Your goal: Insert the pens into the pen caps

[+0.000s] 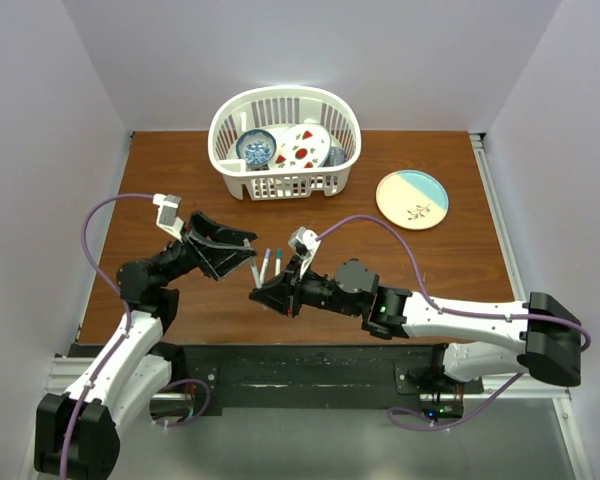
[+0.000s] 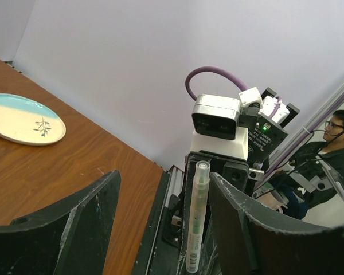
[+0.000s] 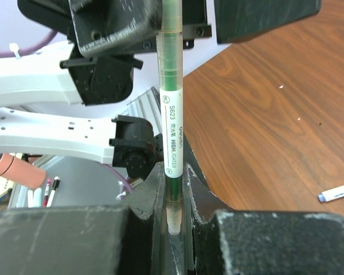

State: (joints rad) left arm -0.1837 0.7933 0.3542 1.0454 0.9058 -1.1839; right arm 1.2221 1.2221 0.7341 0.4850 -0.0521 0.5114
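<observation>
Green pen, "S623 HIGHLIGHTER" label, rt fingers

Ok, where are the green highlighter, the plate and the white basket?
green highlighter (image 3: 172, 120), right wrist view, labelled barrel.
plate (image 1: 398, 196), top view, bare cream part.
white basket (image 1: 285, 186), top view, front wall.

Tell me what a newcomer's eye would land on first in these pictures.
First, the centre of the scene: the right gripper is clamped on a green highlighter, holding it between the open fingers of the left gripper. After that, the white basket at the far edge, and the cream-and-teal plate lying to its right.
</observation>
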